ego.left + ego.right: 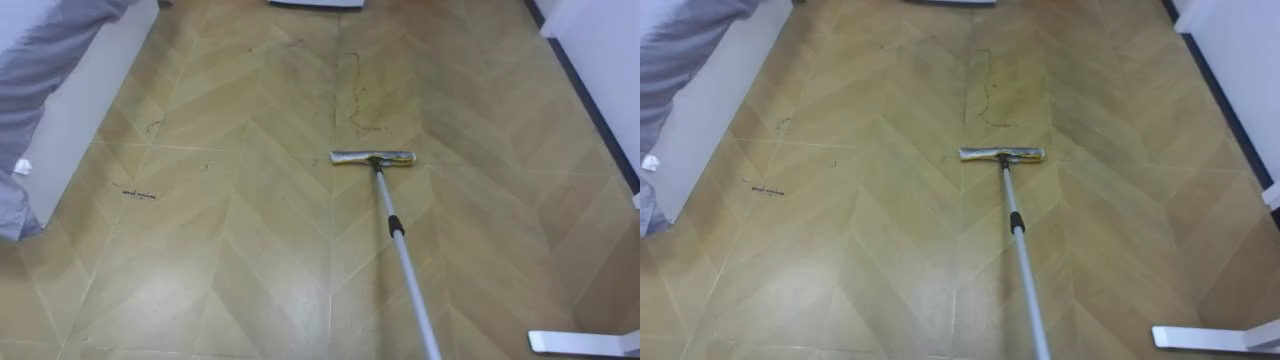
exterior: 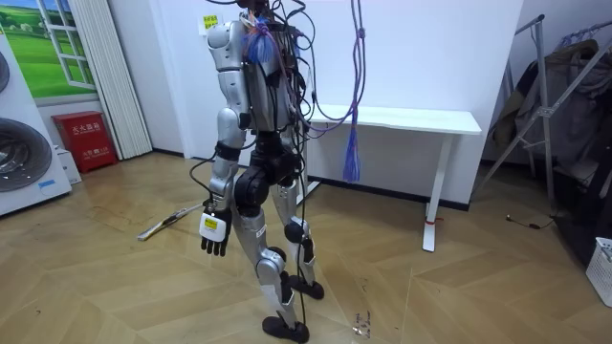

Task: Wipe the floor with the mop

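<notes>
Flat mop's head rests on the parquet floor (image 1: 250,260) ahead; left hand (image 2: 212,235) hangs slack-fingered and empty; clasp the handle's near end squarely.

Left arm straight down beside the hip, left hand (image 2: 214,235) slack-fingered.

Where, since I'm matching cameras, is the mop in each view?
Left eye view: mop centre, handle running to the bottom edge.
Right eye view: same, slightly further left.
Room view: probably the pale mop head on the floor, left of the robot.
Shared landmark: chevron wood floor.
</notes>
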